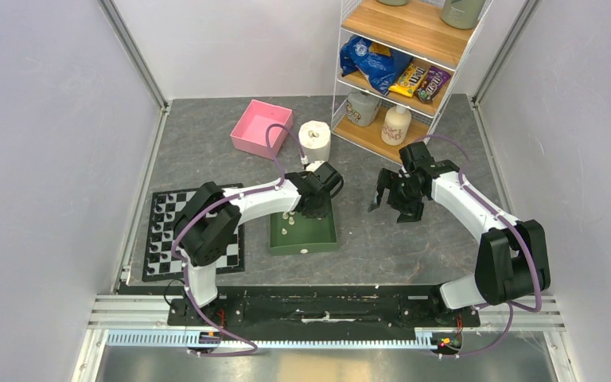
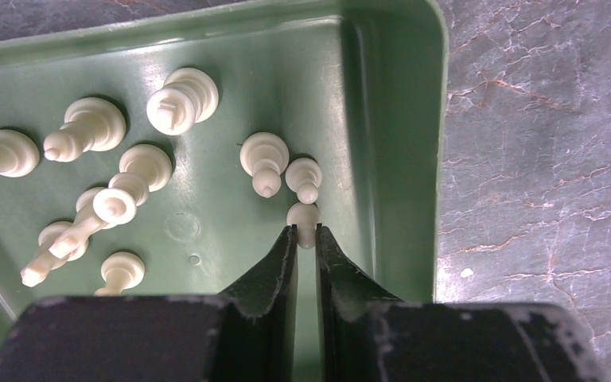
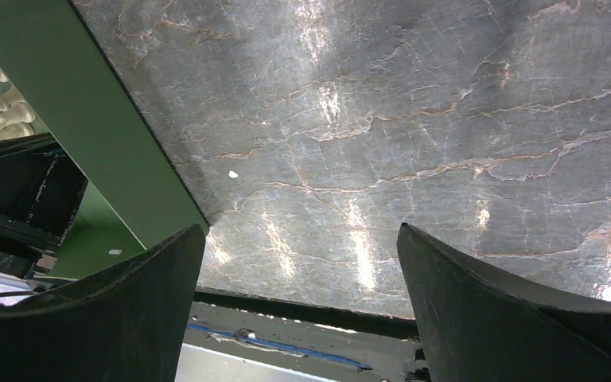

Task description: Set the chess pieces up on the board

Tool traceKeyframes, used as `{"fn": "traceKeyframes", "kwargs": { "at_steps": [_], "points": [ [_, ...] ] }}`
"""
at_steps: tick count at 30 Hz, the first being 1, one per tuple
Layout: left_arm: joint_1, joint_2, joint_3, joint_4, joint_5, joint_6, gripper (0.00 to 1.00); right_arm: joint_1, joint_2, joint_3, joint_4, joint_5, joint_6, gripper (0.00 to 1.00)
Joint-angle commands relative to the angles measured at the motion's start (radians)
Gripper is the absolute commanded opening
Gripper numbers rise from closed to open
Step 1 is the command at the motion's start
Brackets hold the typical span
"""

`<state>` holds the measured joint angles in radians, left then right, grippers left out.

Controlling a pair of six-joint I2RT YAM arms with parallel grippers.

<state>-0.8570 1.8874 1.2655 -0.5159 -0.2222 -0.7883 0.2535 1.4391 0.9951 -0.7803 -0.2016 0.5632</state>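
Note:
Several cream-white chess pieces lie loose in a green tray. My left gripper is down in the tray near its right wall, shut on a small pawn. Two more pieces lie just beyond it. The checkered board lies at the left of the table with some dark pieces on it. My right gripper hangs open and empty over bare table to the right of the tray, seen from its wrist too.
A pink box and a white paper roll stand behind the tray. A wire shelf with snacks and bottles is at the back right. Grey walls close both sides.

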Motion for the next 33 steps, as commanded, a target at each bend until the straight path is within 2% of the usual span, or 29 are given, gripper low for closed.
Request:
{"fn": "traceKeyframes", "kwargs": {
  "at_steps": [1,10,16,21,28,33],
  "points": [
    [-0.006,-0.012,0.031,0.028,0.004,-0.017,0.14,0.001,-0.022,-0.003,0.001,0.013,-0.018,0.99],
    [-0.009,-0.042,0.03,-0.007,-0.016,0.001,0.02,0.0,-0.019,-0.001,0.001,0.011,-0.017,0.99],
    [-0.027,-0.105,-0.001,-0.057,-0.038,0.018,0.02,0.0,-0.017,-0.003,0.001,0.01,-0.016,0.99],
    [-0.034,-0.226,-0.063,-0.087,-0.06,0.008,0.02,0.001,-0.015,0.003,0.001,0.006,-0.016,0.99],
    [-0.031,-0.364,-0.092,-0.249,-0.199,-0.038,0.02,0.001,-0.015,0.003,0.002,0.002,-0.014,0.99],
    [0.035,-0.476,-0.187,-0.294,-0.231,-0.099,0.02,0.001,-0.016,-0.001,0.005,-0.001,-0.011,0.99]
  ]
}}
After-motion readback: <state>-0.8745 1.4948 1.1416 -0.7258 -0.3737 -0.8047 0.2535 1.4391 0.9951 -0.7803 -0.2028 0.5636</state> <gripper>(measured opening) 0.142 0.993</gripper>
